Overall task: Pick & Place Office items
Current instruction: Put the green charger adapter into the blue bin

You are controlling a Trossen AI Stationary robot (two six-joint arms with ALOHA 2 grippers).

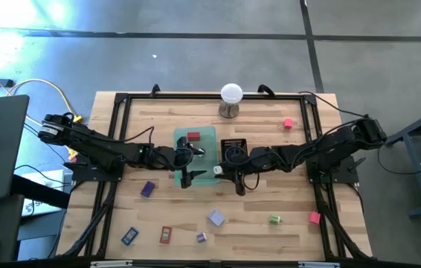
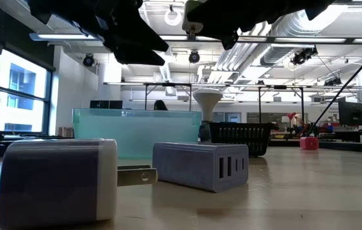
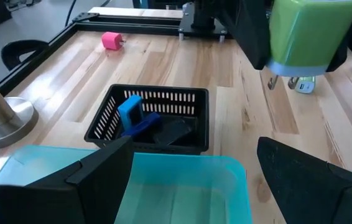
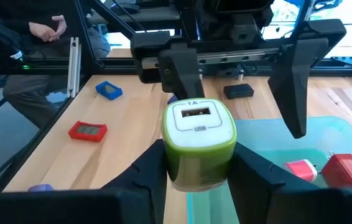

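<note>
My right gripper (image 4: 198,163) is shut on a green charger with a white USB face (image 4: 199,127). It hovers at the green tray's (image 1: 209,135) near right corner, and the charger shows in the high view (image 1: 218,170) and the left wrist view (image 3: 306,31). My left gripper (image 3: 191,158) is open above the same tray, facing the right one (image 1: 187,162). A red block (image 4: 350,171) and a pink piece (image 4: 300,169) lie in the tray. Blue and black pieces (image 3: 135,118) lie in the black mesh tray (image 3: 163,96). Several other pieces lie scattered on the table. My right gripper pinches the green charger by its two opposite green sides (image 4: 171,163) between the two fingers (image 4: 151,171), coming from the table's right. The white USB face (image 4: 196,118) is turned up toward the wrist camera. The charger is lifted clear of the table and the tray.
A white ball on a metal stand (image 1: 230,97) stands at the far edge. Loose on the wood are pink pieces (image 1: 288,123) (image 1: 314,217), a green one (image 1: 274,219), a lavender block (image 1: 216,217), a red one (image 1: 166,234), a blue one (image 1: 129,236) and a purple one (image 1: 147,189). A black frame (image 1: 121,98) borders the table.
</note>
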